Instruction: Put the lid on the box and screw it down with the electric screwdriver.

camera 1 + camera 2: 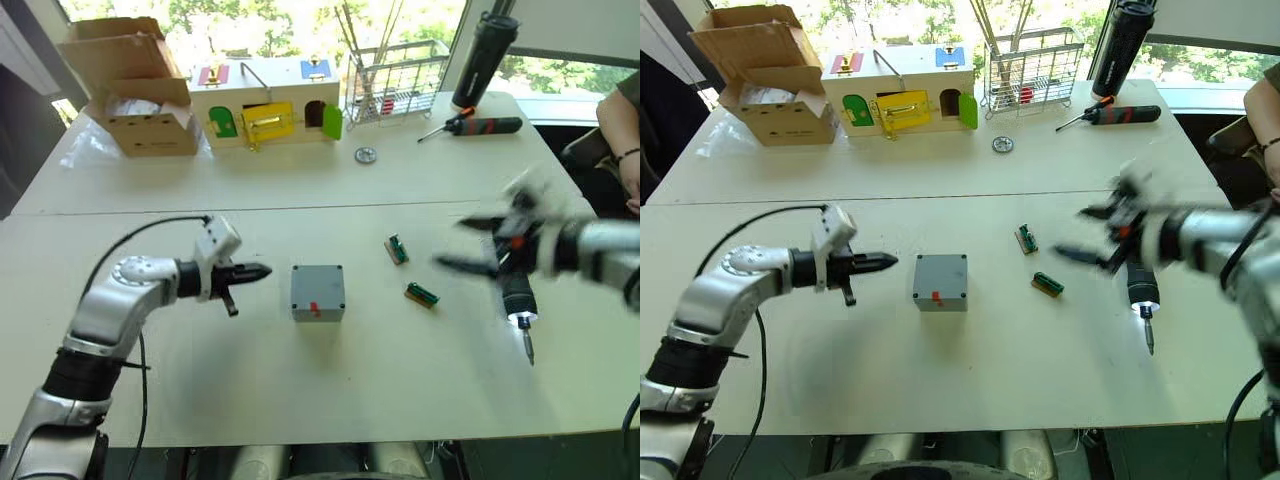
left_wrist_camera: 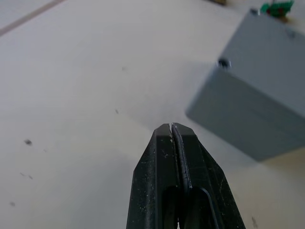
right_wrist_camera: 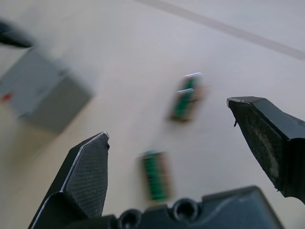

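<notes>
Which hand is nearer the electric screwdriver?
Right. The right hand, open, hovers just beside the electric screwdriver; the left hand, shut, sits beside the box.

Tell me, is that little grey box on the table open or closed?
Closed: the box shows a flat grey lid on top, with a screw at each corner. No wires are visible on the box.

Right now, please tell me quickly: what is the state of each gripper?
Left gripper: closed, holding nothing, beside the box.
Right gripper: open, holding nothing, above the electric screwdriver.
</notes>
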Tool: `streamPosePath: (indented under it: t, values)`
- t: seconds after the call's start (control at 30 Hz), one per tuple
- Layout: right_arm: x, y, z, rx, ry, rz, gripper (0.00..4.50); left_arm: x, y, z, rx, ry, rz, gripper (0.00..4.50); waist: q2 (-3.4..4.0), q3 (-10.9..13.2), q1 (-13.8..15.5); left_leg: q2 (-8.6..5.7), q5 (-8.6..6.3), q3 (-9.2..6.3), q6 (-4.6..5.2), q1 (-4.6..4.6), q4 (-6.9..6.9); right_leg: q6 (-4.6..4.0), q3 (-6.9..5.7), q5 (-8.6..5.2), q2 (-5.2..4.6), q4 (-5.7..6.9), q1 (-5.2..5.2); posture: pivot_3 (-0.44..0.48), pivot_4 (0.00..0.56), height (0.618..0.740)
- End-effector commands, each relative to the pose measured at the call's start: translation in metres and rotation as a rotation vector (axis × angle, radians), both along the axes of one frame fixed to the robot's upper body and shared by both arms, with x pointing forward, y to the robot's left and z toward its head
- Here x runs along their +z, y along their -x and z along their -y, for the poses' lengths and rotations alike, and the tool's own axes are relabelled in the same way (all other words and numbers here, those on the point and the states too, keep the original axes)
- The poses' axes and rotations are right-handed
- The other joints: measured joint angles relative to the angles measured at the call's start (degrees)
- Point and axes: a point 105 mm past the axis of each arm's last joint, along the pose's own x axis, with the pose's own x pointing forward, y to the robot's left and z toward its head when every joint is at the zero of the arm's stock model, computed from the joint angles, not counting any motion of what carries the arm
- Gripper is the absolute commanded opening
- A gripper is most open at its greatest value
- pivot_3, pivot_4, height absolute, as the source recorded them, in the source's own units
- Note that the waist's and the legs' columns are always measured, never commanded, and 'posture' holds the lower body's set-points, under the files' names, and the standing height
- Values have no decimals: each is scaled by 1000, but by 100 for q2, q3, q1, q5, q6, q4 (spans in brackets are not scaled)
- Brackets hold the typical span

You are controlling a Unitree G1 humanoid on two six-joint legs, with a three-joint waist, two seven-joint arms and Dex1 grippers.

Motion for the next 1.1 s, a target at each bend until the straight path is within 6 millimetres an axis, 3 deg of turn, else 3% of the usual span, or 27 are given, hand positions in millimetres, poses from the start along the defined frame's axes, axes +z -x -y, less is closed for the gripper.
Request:
streamPosePath:
  t: [0.03,0.17,0.37,0.9,1.0,1.1]
  values:
    - [-13,30,-34,146,-27,-29,4477,8,8,4,-46,-28,46,0,-1,-1,25,-2,0,2,0,0,7,1,2,1,-3,1,1,0,150,740]
    - [-34,31,-49,127,-46,-50,4477,6,16,10,-64,-16,27,0,-12,-7,59,-5,1,-2,-1,2,7,3,2,2,-6,1,3,0,150,740]
    - [-56,13,-68,60,-100,-63,4477,1,13,23,-62,-5,36,0,-14,-8,54,-6,4,-3,-7,3,2,3,0,2,-4,0,1,0,150,740]
    - [-58,16,-103,-24,-183,-120,4477,8,-42,65,-58,20,200,0,-17,-10,48,-9,7,-6,-11,3,5,4,-9,2,1,5,-1,0,150,740]
    - [-58,15,-102,-45,-157,-101,4477,7,-49,63,-58,-1,216,0,-17,-10,28,-9,7,-7,-13,3,5,4,-10,2,5,10,-4,0,150,740]
    - [-57,12,-86,-67,-58,-26,4477,6,-58,44,-12,-51,232,0,-17,-10,15,-11,7,-7,-13,3,4,4,-10,2,10,10,-5,0,150,740]
